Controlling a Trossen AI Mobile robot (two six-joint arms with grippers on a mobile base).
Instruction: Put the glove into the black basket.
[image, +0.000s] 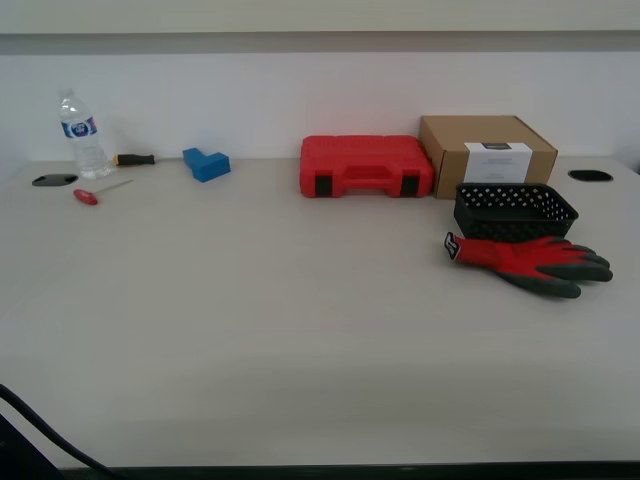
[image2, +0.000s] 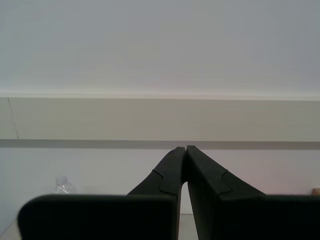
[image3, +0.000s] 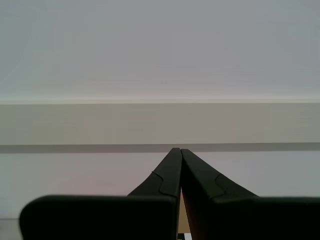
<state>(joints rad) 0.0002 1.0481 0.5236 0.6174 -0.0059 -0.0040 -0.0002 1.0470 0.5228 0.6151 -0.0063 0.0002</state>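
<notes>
The glove (image: 530, 259) lies flat on the tabletop (image: 280, 300) toward the exterior view's right, its dark coated fingers pointing to that side and its small black cuff tag at the other end. It sits just in front of the black basket (image: 514, 210), touching or nearly touching its near wall; I cannot tell which. The basket looks empty.

Behind the basket stands a brown cardboard box (image: 486, 152), and beside that a red tool case (image: 366, 165). Far off at the exterior view's left are a water bottle (image: 80, 134), a blue block (image: 206, 163), a red-handled screwdriver (image: 97, 192) and another tool with an orange-and-black handle (image: 134, 159).

My first hand (image3: 176, 150) is closed on nothing, fingertips meeting, facing the wall. My second hand (image2: 182, 148) is likewise closed and empty.
</notes>
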